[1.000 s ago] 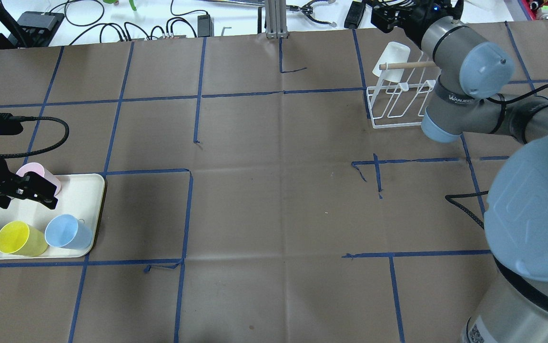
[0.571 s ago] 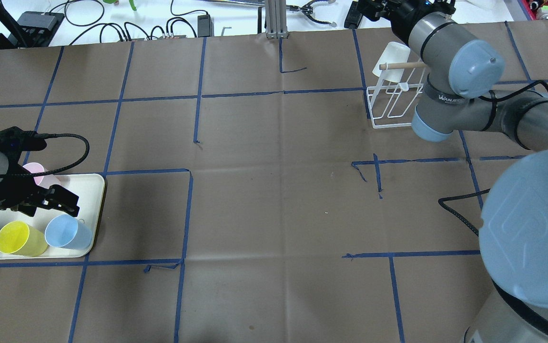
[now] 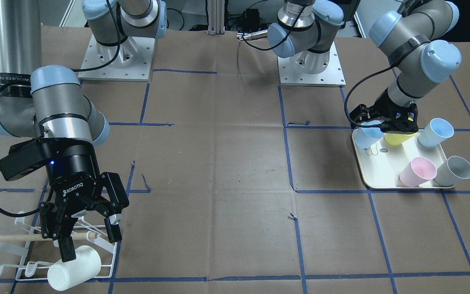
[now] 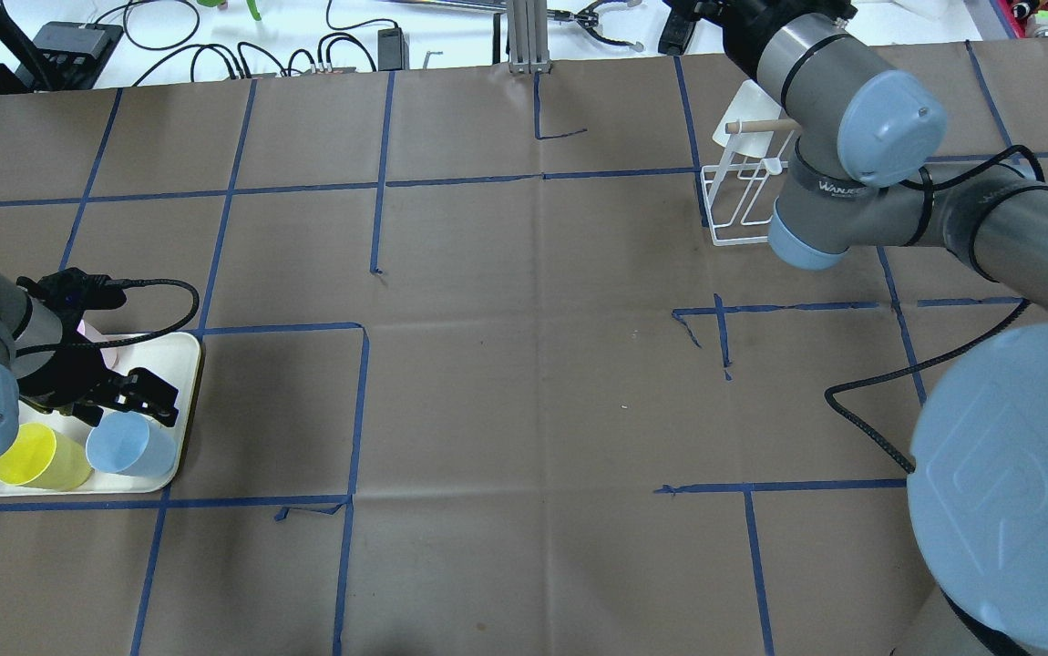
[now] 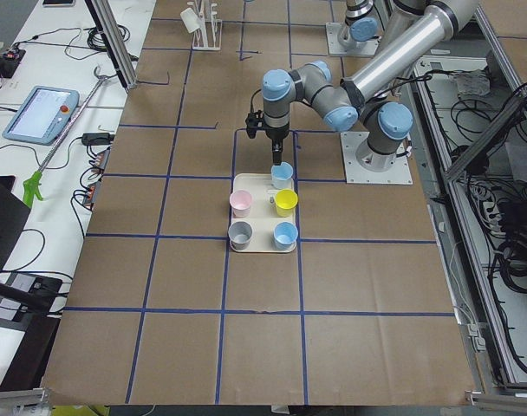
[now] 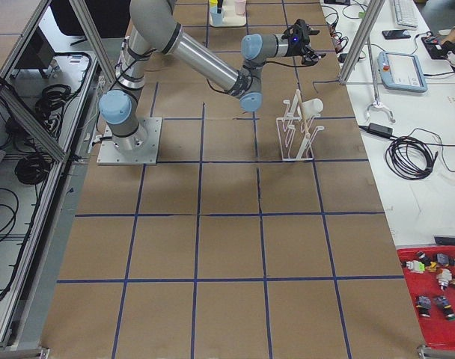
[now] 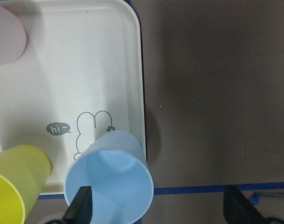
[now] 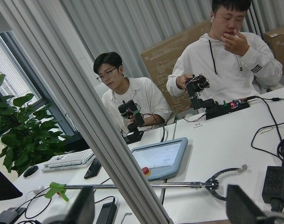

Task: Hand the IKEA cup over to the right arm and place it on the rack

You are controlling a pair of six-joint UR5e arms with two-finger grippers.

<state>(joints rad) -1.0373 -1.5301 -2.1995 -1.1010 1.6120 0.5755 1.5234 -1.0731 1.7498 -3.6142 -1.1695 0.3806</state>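
The blue cup (image 7: 109, 179) stands on the cream tray (image 7: 62, 84), at its front right corner in the overhead view (image 4: 132, 446). My left gripper (image 4: 128, 405) is open right over it. In the left wrist view one finger (image 7: 81, 205) is over the cup's mouth and the other (image 7: 237, 205) is outside it, wide apart. My right gripper (image 3: 92, 245) is open and empty above the white wire rack (image 3: 22, 261). A white cup (image 3: 75, 267) hangs on the rack below the wooden dowel (image 3: 34, 237). The right wrist view shows no cup.
On the tray also stand a yellow cup (image 3: 400, 138), a light blue cup (image 3: 435, 132), a pink cup (image 3: 417, 171) and a grey cup (image 3: 453, 170). The rack (image 4: 743, 210) stands at the far right of the table. Operators sit beyond the table's far edge.
My left gripper has moved down over the blue cup. My right arm has swung left and up, still above the rack.
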